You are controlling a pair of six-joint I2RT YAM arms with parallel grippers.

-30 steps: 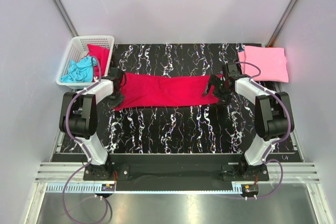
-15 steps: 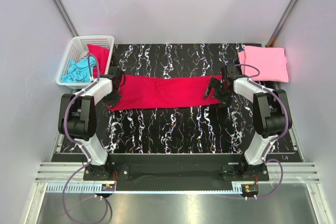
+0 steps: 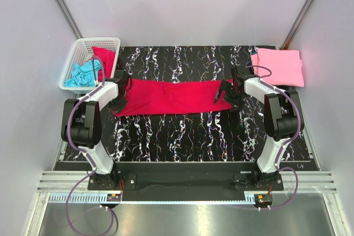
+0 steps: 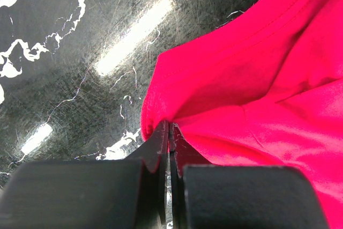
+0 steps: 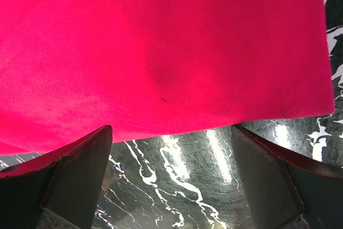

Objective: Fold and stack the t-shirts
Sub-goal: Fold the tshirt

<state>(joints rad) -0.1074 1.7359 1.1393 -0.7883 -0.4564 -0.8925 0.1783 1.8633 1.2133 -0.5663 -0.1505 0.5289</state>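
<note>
A crimson t-shirt [image 3: 171, 96] lies folded into a long strip across the black marbled table [image 3: 182, 136]. My left gripper [image 3: 118, 103] is at its left end. In the left wrist view the gripper [image 4: 170, 127] is shut, pinching the edge of the crimson t-shirt [image 4: 257, 79]. My right gripper [image 3: 224, 95] stands open at the strip's right end. In the right wrist view the gripper [image 5: 171, 132] has its fingers wide apart over bare table, just short of the hem of the crimson t-shirt [image 5: 161, 46]. A light pink t-shirt [image 3: 277, 66] lies folded at the back right.
A white lattice basket [image 3: 83, 45] stands at the back left corner, holding a turquoise t-shirt [image 3: 82, 74] and a red one [image 3: 105, 59]. Grey walls close in both sides. Bare table lies in front of the strip.
My left gripper has shut on the crimson shirt's left end, which has shifted slightly left. The right gripper has crept a little towards the hem and stays open.
</note>
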